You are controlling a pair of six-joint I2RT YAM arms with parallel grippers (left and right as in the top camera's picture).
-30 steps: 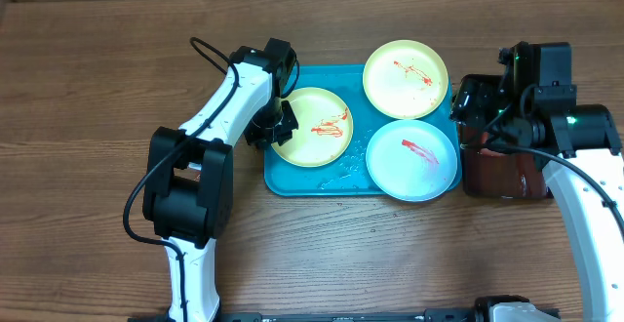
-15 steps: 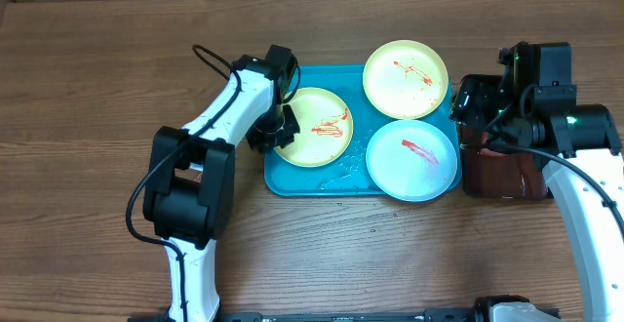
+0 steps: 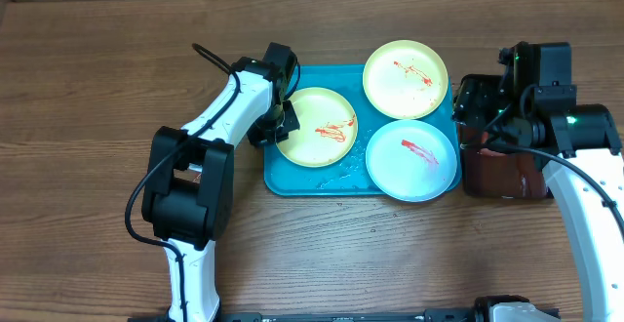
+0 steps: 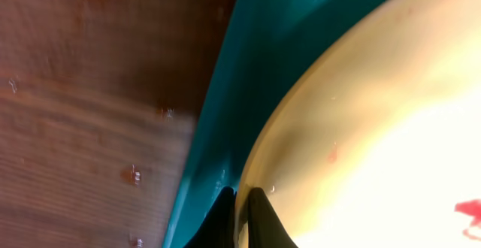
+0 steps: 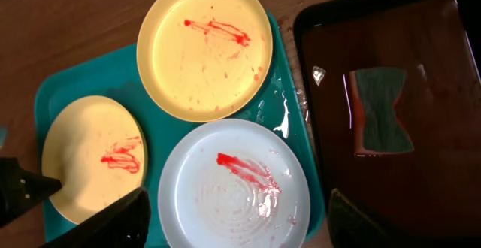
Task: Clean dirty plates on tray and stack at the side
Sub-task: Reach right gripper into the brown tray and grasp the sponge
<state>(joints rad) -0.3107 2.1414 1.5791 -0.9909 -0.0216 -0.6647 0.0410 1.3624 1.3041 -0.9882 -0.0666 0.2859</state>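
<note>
Overhead, the tray [image 3: 302, 181] lies with its long axis running left to right, three dirty plates [image 3: 411, 159] on it. At the tray's left end, the left gripper [image 4: 240, 203] is pinched tight on the yellow-green plate [image 3: 314, 127]'s outer rim. Off the tray's right edge hangs the right gripper [image 5: 237, 193], jaws spread wide, empty.

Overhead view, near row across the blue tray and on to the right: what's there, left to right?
left gripper → near yellow-green plate → light blue plate → dark red-brown tray
</note>
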